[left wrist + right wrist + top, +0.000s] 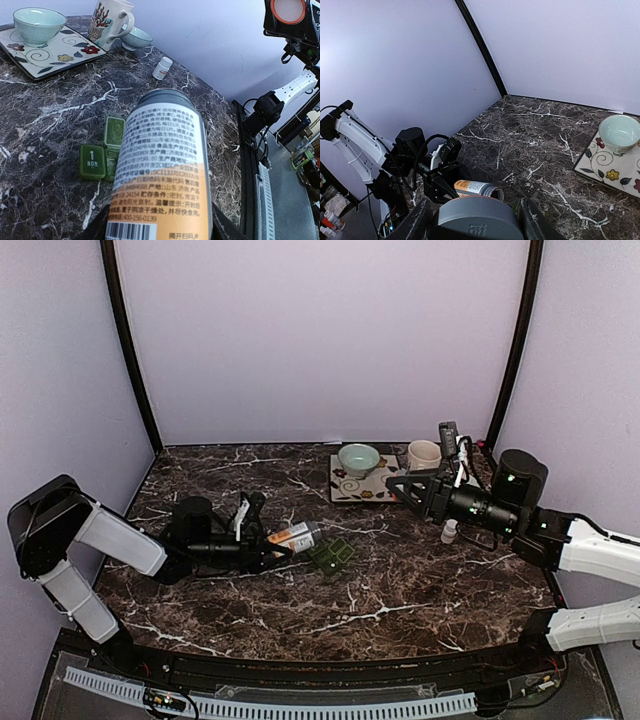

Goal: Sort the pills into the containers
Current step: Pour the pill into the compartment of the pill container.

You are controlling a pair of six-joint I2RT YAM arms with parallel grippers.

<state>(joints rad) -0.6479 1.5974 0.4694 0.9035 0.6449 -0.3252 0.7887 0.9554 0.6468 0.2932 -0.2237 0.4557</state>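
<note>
So my left gripper point(272, 539) is clamped around the supplement bottle point(160, 165). It's held almost flat, and the mouth looks uncapped, right near the green pill organiser point(107, 150). The organiser sits on the marble table point(400, 590) with its MON lid flipped open. My right gripper point(474, 214) is closed on the grey cap point(475, 223), well off to the side. My worry is that if I tip it any further, pills will rush out, bounce on the marble and miss that tiny compartment.
</note>
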